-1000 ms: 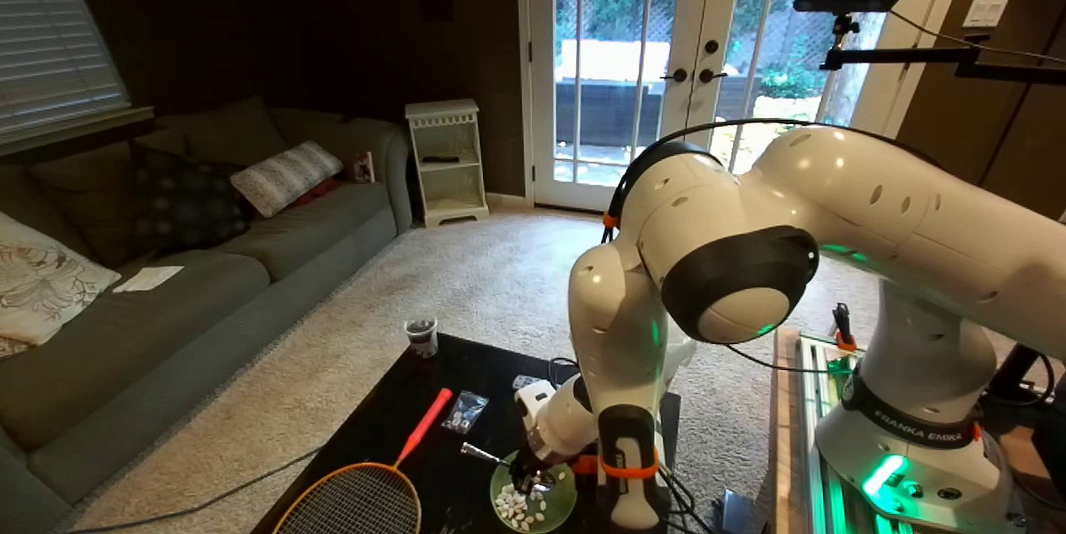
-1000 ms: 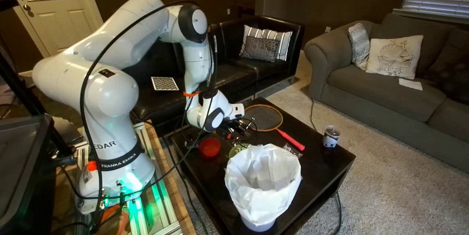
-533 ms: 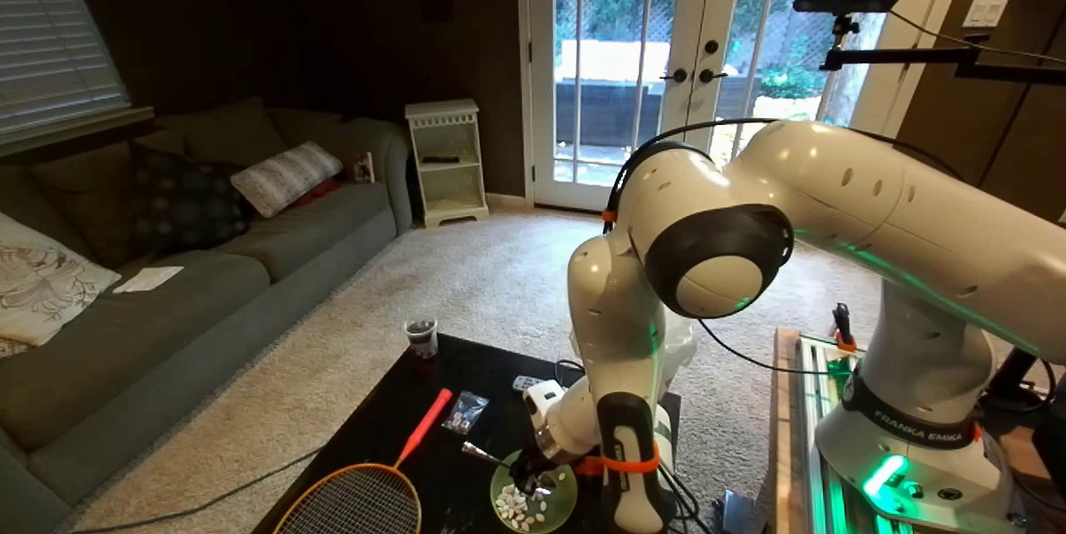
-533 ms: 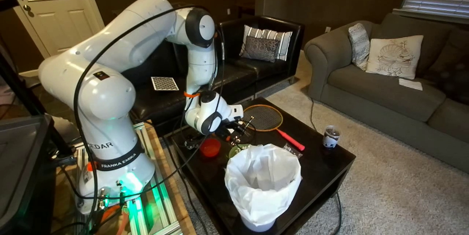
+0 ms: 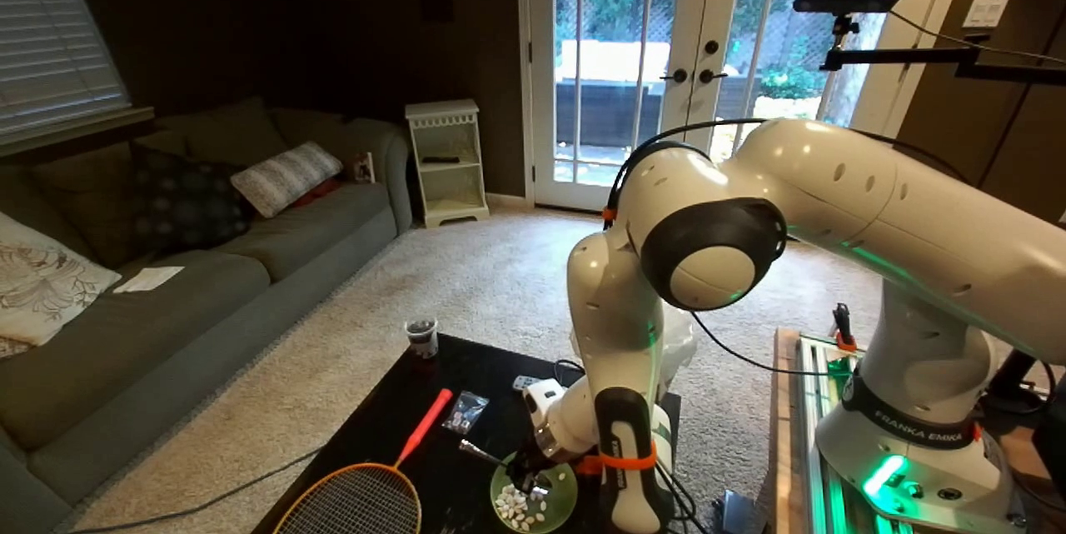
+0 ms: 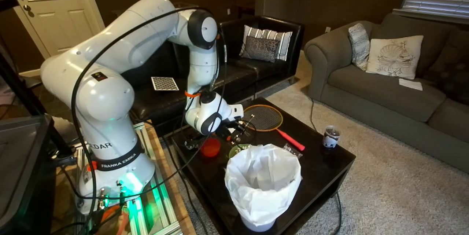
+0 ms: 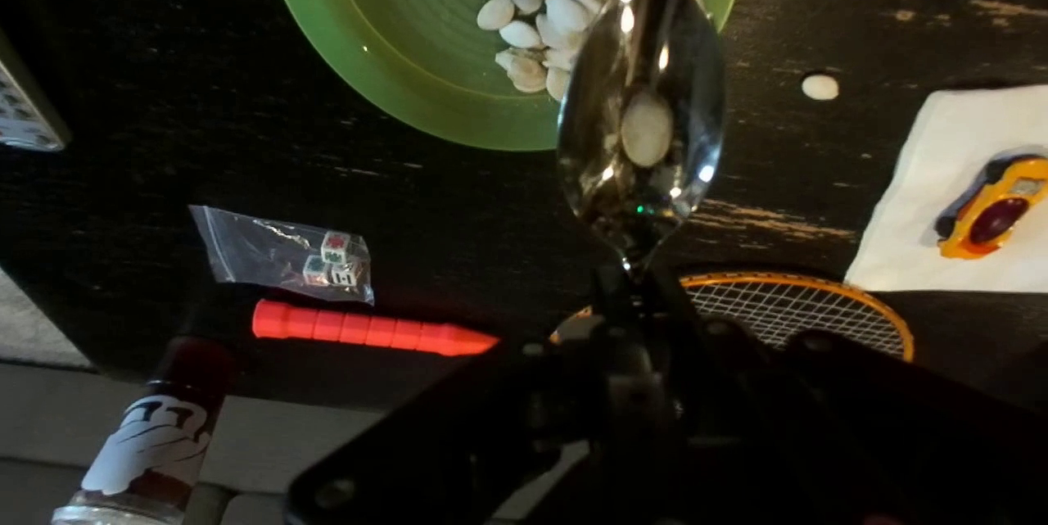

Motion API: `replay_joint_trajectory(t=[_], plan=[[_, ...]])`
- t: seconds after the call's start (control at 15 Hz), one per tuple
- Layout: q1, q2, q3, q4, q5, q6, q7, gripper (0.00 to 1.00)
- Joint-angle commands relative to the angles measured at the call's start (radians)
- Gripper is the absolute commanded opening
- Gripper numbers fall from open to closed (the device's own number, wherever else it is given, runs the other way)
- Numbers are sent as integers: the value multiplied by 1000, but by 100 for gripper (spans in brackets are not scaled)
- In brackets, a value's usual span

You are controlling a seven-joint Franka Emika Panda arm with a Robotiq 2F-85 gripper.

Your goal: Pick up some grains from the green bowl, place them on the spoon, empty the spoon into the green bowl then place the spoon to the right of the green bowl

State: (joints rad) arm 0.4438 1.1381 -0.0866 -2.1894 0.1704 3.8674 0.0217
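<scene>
"Dark table (image 6: 318,169) stands on pale carpet (image 5: 450,267). State where the green bowl (image 5: 562,509) is."

"On the table, right of the racket (image 5: 354,505) in an exterior view, grains (image 5: 510,505) heaped at its near left."

"State of the gripper (image 7: 637,283)?"

"Clamped on the spoon (image 7: 643,191). The spoon's head overlaps the bowl's rim in the wrist view, with one grain (image 7: 647,129) in its hollow. Bowl contact: cannot be determined."

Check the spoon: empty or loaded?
Loaded, lightly: the wrist view shows one whitish grain lying in the spoon.
</scene>
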Motion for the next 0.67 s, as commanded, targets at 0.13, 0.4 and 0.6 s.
replay_joint_trajectory(t=[0.13, 0.4, 0.6], plan=[[-87, 25, 58, 24, -20, 131, -67, 2], [-106, 40, 62, 32, -32, 219, -108, 2], [-117, 53, 65, 37, -37, 294, -128, 2]])
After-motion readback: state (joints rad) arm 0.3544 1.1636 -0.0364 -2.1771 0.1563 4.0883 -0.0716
